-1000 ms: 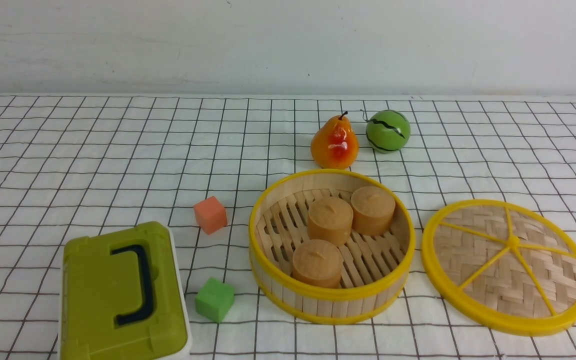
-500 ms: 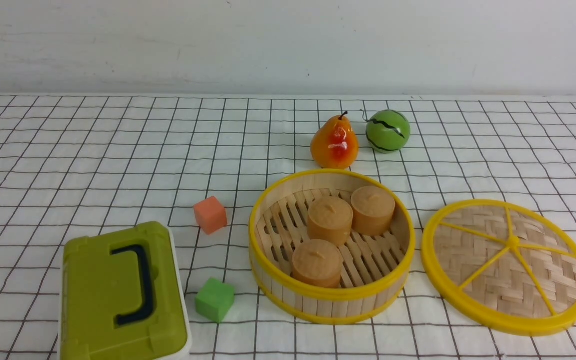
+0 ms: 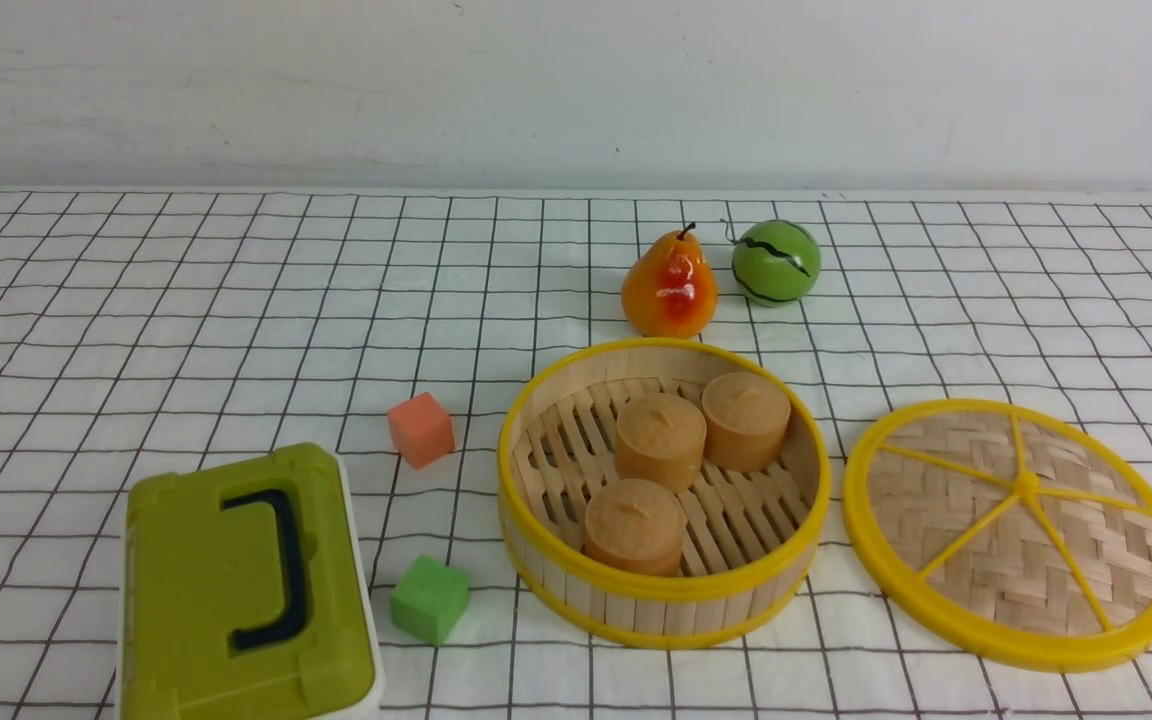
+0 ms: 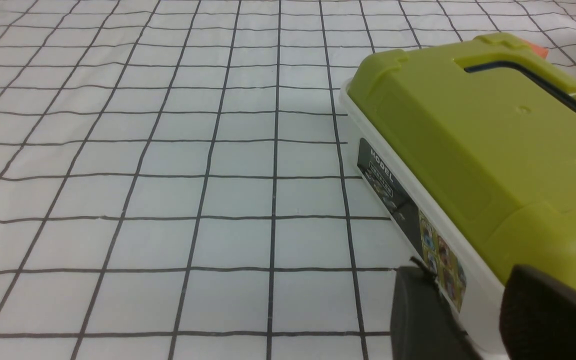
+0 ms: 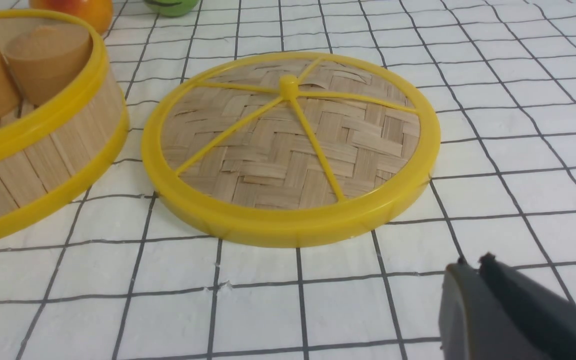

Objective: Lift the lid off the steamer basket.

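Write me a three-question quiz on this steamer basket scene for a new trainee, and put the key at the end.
1. True or false: the lid lies on the table, off the steamer basket.
2. How many brown lidded-looking pieces sit inside the basket?
3. Which cube is nearer the robot: A, the orange cube; B, the green cube?

Key: 1 true; 2 three; 3 B.
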Controlling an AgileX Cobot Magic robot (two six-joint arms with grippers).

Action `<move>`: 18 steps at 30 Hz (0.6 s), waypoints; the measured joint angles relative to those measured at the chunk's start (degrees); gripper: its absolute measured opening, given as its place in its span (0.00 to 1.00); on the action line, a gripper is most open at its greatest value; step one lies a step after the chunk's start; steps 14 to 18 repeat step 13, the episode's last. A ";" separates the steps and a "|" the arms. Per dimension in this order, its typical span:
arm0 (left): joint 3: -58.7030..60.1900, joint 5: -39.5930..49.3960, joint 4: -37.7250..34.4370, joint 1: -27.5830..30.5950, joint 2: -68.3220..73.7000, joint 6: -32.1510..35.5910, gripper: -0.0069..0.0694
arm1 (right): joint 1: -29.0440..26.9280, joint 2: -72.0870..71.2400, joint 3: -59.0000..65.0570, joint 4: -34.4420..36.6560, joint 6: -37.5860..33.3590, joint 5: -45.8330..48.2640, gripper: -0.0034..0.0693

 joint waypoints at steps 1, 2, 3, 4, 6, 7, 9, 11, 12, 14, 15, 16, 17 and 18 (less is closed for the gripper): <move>0.00 0.00 0.00 0.00 0.00 0.00 0.40 | 0.00 0.00 0.00 0.00 0.00 0.00 0.09; 0.00 0.00 0.00 0.00 0.00 0.00 0.40 | 0.00 0.00 0.00 0.00 0.00 0.00 0.10; 0.00 0.00 0.00 0.00 0.00 0.00 0.40 | 0.00 0.00 0.00 0.00 0.00 0.00 0.10; 0.00 0.00 0.00 0.00 0.00 0.00 0.40 | 0.00 0.00 0.00 0.00 0.00 0.00 0.10; 0.00 0.00 0.00 0.00 0.00 0.00 0.40 | 0.00 0.00 0.00 0.00 0.05 0.00 0.10; 0.00 0.00 0.00 0.00 0.00 0.00 0.40 | 0.00 0.00 0.00 0.00 0.05 0.00 0.10; 0.00 0.00 0.00 0.00 0.00 0.00 0.40 | 0.00 0.00 0.00 0.00 0.05 0.00 0.11; 0.00 0.00 0.00 0.00 0.00 0.00 0.40 | 0.00 0.00 0.00 0.00 0.05 0.00 0.11; 0.00 0.00 0.00 0.00 0.00 0.00 0.40 | 0.00 0.00 0.00 0.00 0.05 0.00 0.12; 0.00 0.00 0.00 0.00 0.00 0.00 0.40 | 0.00 0.00 0.00 0.00 0.05 0.00 0.12; 0.00 0.00 0.00 0.00 0.00 0.00 0.40 | 0.00 0.00 0.00 0.00 0.05 0.00 0.12; 0.00 0.00 0.00 0.00 0.00 0.00 0.40 | 0.00 0.00 0.00 0.00 0.05 0.00 0.12; 0.00 0.00 0.00 0.00 0.00 0.00 0.40 | 0.00 0.00 0.00 0.00 0.05 0.00 0.12; 0.00 0.00 0.00 0.00 0.00 0.00 0.40 | 0.00 0.00 0.00 0.00 0.05 0.00 0.12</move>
